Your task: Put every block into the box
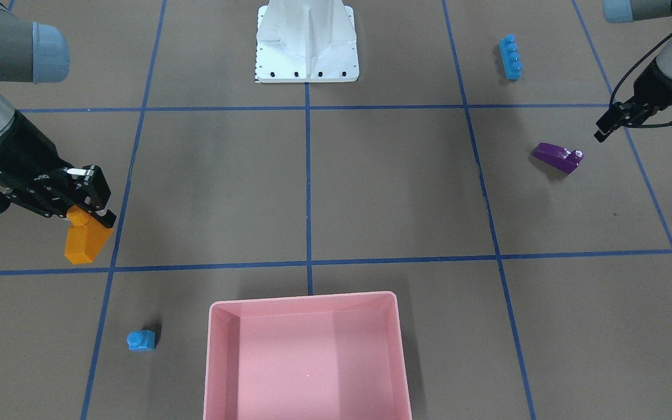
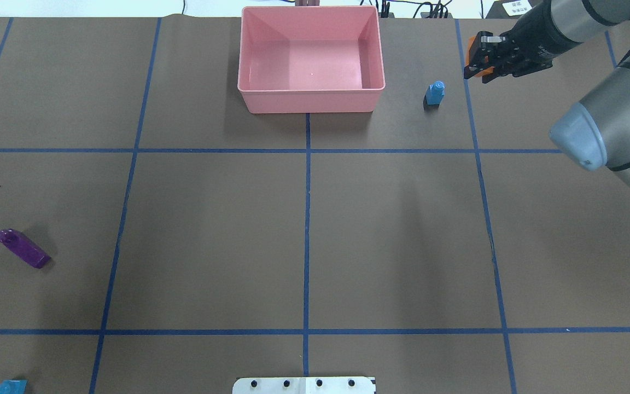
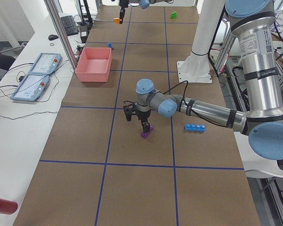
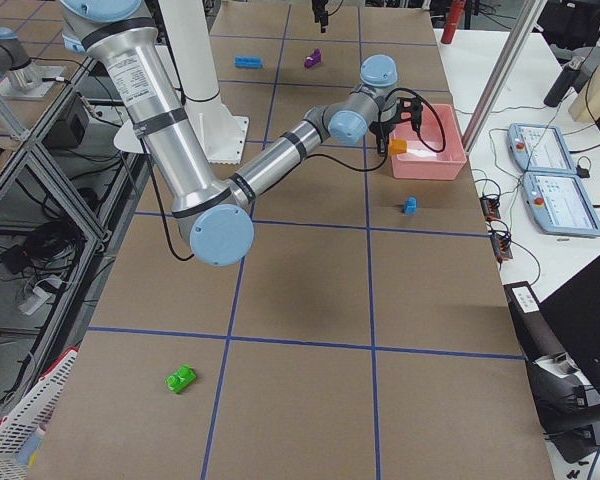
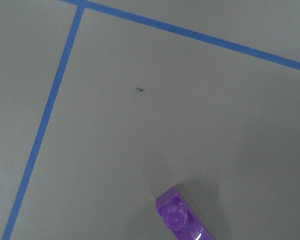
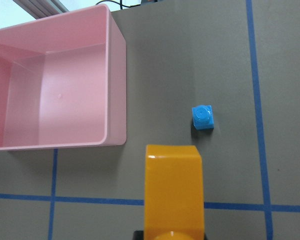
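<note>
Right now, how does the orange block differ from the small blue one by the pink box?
The orange block is gripped by the right gripper; the small blue block sits free on the table. The orange block is clearly bigger than the small blue block. Both are studded plastic bricks outside the box.

A white pedestal base [image 1: 307, 52] stands on the brown table [image 1: 394, 186], which blue tape lines [image 1: 308, 175] divide into squares.

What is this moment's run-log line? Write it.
right gripper: shut on orange block | left gripper: open by purple block | box: empty
</note>
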Controlling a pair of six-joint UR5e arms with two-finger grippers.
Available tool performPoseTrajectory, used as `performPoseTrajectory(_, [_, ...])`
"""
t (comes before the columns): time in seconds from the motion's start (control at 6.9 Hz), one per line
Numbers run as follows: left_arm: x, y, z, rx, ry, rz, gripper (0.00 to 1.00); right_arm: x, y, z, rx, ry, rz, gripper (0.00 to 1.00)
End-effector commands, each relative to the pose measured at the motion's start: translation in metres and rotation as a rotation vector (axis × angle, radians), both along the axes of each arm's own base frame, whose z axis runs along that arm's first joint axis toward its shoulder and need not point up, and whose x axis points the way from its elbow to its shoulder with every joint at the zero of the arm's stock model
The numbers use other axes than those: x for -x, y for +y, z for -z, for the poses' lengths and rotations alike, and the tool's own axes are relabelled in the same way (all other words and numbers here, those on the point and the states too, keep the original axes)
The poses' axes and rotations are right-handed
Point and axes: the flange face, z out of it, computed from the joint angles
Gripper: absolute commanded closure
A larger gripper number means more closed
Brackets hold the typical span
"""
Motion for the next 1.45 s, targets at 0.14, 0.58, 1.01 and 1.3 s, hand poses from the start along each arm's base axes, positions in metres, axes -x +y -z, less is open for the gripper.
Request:
performPoseTrajectory(0.14, [-0.069,0.017,-0.021,0.054,-0.066,0.085,0.00,0.036,-0.038,0.053,-0.037,0.012,-0.063,1.00])
performPoseTrajectory(0.58, [-0.101,0.015,-0.042,0.066,-0.065,0.121,0.00,0.042,-0.055,0.086,-0.076,0.013,-0.093,1.00])
performPoseTrajectory(1.01, [-0.111,0.011,-0.047,0.059,-0.079,0.132,0.00,0.047,-0.067,0.097,-0.082,0.022,-0.112,1.00])
performPoseTrajectory(1.3, [-0.111,0.012,-0.049,0.063,-0.081,0.128,0.00,0.049,-0.069,0.098,-0.081,0.022,-0.112,1.00])
